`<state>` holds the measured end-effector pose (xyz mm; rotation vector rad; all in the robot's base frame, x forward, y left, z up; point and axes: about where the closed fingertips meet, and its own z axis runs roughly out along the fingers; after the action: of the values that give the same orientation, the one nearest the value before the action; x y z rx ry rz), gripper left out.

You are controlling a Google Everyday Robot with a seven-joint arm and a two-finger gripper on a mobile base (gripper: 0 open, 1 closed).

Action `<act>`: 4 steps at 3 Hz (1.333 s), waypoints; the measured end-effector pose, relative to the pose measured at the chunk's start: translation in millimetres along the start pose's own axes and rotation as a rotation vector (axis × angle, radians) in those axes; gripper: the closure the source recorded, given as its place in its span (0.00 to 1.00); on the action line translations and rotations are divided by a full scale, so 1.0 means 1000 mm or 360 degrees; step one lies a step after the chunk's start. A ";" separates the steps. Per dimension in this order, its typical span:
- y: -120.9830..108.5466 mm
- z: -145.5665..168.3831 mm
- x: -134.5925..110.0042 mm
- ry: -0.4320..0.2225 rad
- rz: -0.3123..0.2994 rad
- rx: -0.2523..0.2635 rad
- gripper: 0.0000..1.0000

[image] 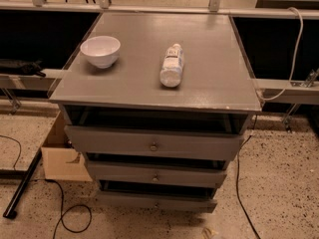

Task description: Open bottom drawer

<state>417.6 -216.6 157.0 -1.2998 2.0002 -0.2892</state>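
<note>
The grey cabinet [159, 91] has three drawers stacked under its top. The bottom drawer [124, 201] is the slimmest front, lowest down, with a small round knob [157, 204] at its centre. A dark gap shows above its front, as with the two drawers above. Only a pale tip of my gripper [208, 231] shows at the bottom edge of the view. It is on the floor side, below and right of the bottom drawer's knob and apart from the drawer front.
A white bowl [100, 51] and a plastic bottle [172, 64] lying on its side rest on the cabinet top. A cardboard box [62, 158] stands at the cabinet's left. Cables [70, 218] and a black pole [22, 185] lie on the speckled floor.
</note>
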 end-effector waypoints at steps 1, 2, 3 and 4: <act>0.000 -0.006 0.011 0.0022 0.0034 0.0019 0.00; 0.000 -0.006 0.011 0.0022 0.0034 0.0019 0.00; -0.003 -0.004 -0.004 0.0017 -0.0033 0.0032 0.00; -0.002 -0.005 -0.019 0.0005 -0.0090 0.0042 0.00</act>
<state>420.2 -202.6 170.1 -1.3420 1.9582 -0.3433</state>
